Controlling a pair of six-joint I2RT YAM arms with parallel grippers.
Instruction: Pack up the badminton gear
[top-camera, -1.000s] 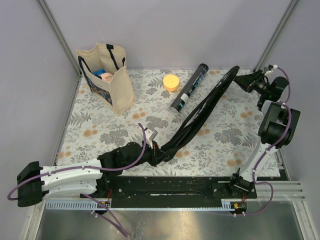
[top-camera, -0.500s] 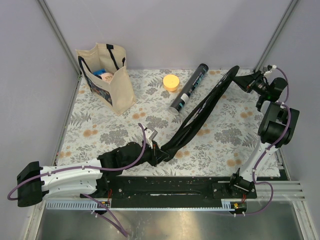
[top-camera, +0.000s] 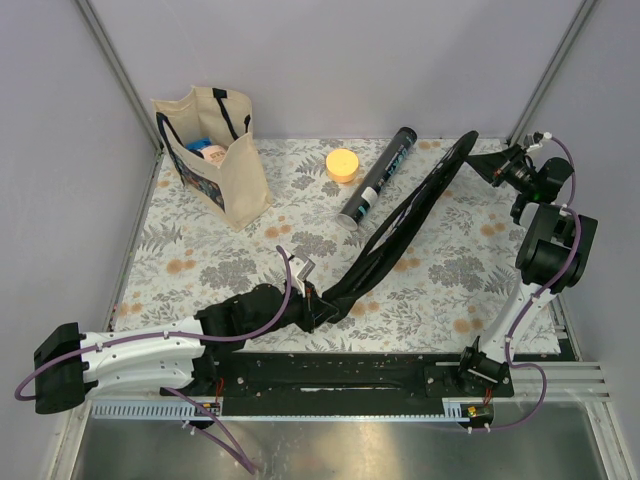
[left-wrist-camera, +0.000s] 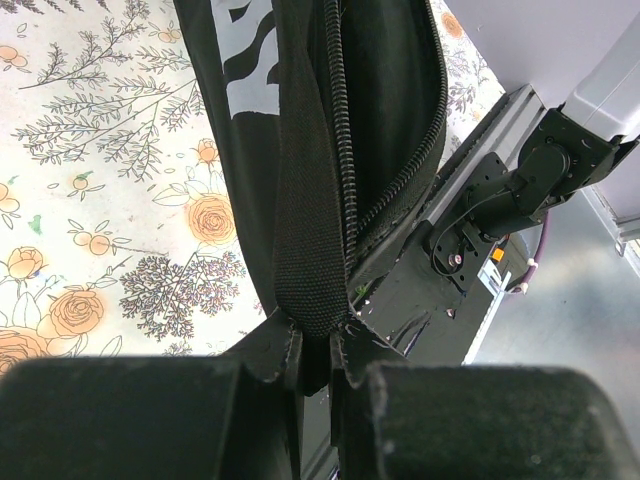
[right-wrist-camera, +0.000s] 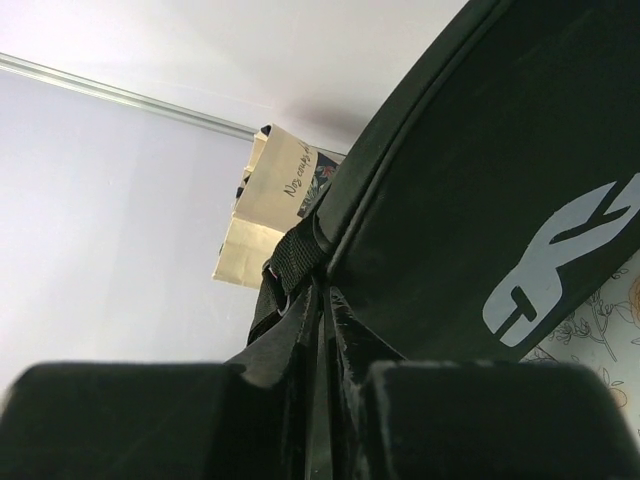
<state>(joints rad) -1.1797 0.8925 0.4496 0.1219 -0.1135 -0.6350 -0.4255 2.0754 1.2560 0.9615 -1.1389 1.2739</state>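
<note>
The black racket-shaped cover (top-camera: 405, 225) is held up off the table between both grippers, stretched from near centre to far right. My left gripper (top-camera: 318, 308) is shut on the webbing strap (left-wrist-camera: 305, 230) at its narrow near end; the open zipper (left-wrist-camera: 345, 150) runs beside the strap. My right gripper (top-camera: 487, 162) is shut on the cover's wide far end, next to a strap loop (right-wrist-camera: 295, 255); grey lettering (right-wrist-camera: 555, 270) shows on the cover. The long black lettered tube (top-camera: 380, 177) lies on the table behind the cover. Rackets and shuttlecocks are not visible.
A beige tote bag (top-camera: 215, 155) with dark handles stands at the far left, also seen in the right wrist view (right-wrist-camera: 270, 200). A small orange round container (top-camera: 342, 163) sits at the back centre. The black base rail (top-camera: 340, 375) runs along the near edge.
</note>
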